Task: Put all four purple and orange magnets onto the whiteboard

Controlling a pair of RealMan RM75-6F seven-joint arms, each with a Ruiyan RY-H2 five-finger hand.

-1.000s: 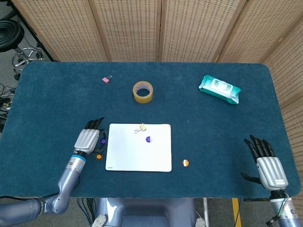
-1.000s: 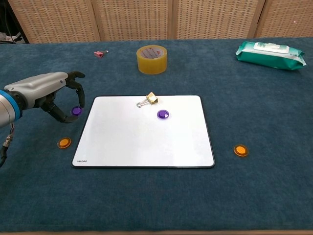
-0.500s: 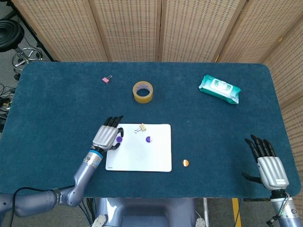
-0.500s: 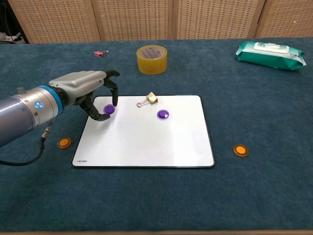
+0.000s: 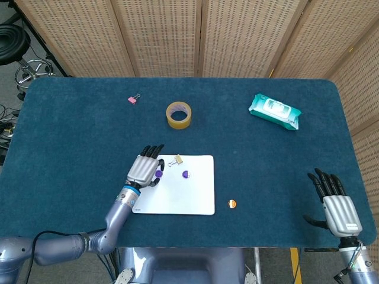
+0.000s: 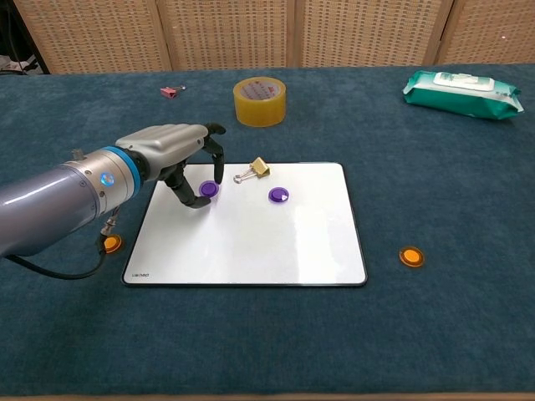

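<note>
- Whiteboard point(image 6: 251, 242) lies flat at the near centre of the blue table point(image 6: 451, 334); I judge two of the four magnets are on or over it now.
- Left hand point(image 6: 171, 150) has moved from beside the board's left edge to over its upper left corner within the last second, carrying the purple magnet point(image 6: 208, 190) pinched between thumb and a finger; I cannot tell whether the magnet touches the surface yet. Release is my next step.
- Right hand point(image 5: 337, 207) rests unchanged at the table's near right, fingers spread, holding nothing.
- Second purple magnet point(image 6: 278, 195) sits on the board, just beside a gold binder clip point(image 6: 255, 170).
- Orange magnet point(image 6: 410, 256) lies on the cloth right of the board.
- Other orange magnet point(image 6: 111, 244) lies left of the board, partly hidden by my left arm. Both still need moving.
</note>
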